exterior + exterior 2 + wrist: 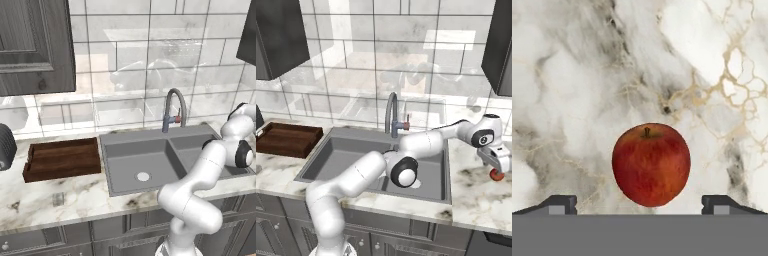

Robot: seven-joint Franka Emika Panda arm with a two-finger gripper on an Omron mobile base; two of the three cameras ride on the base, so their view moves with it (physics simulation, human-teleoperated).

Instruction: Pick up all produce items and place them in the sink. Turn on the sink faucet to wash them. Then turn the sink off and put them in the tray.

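In the right base view the red fruit is mostly seen below the hand, only its upper part being hidden behind the gripper; the fingertips cannot be made out there. In the hand view it is shown to be an apple, lying on the marble counter between the two widely spread fingertips, untouched by either. Its stem is turned toward the top of that view; the fruit is nearly round, so no long axis can be told. It lies on the counter right of the sink, about midway between the wall and the front edge. Both sink basins are seen without produce, the faucet standing at the back rim. The tray lies on the counter just left of the sink, with nothing in it.
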